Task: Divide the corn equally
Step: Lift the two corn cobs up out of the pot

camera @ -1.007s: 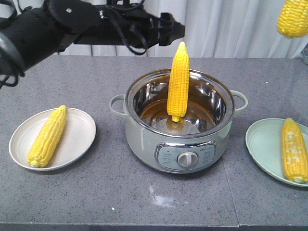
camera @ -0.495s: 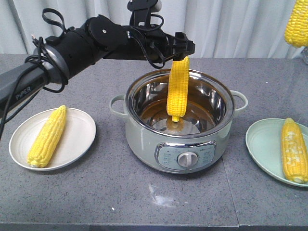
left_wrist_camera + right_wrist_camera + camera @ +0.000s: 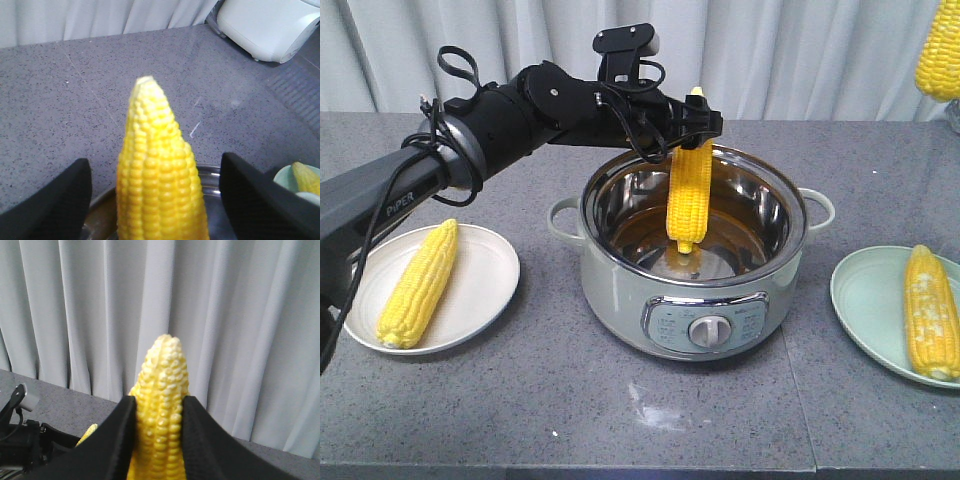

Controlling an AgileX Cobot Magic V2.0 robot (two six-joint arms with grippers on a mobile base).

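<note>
One corn cob (image 3: pixel 689 200) stands upright in the steel pot (image 3: pixel 620 270), leaning on its far rim. My left gripper (image 3: pixel 692 118) is open around that cob's pointed top (image 3: pixel 157 190), with a gap on each side between the kernels and the black fingers (image 3: pixel 55 205). My right gripper (image 3: pixel 159 405) is shut on another cob (image 3: pixel 162 415), which hangs high at the top right (image 3: pixel 940 55). A third cob (image 3: pixel 418 283) lies on the white plate (image 3: pixel 485 270) at the left. A fourth cob (image 3: pixel 930 310) lies on the green plate (image 3: pixel 865 300) at the right.
The pot has side handles and a front control knob (image 3: pixel 705 331). A white appliance (image 3: pixel 270 25) sits on the grey table beyond the pot. Pale curtains close off the back. The left arm's cables (image 3: pixel 455 75) loop above the table.
The left arm has moved lower and brought its open gripper down around the top of the cob in the pot. The cob has not moved. The held cob stays high.
</note>
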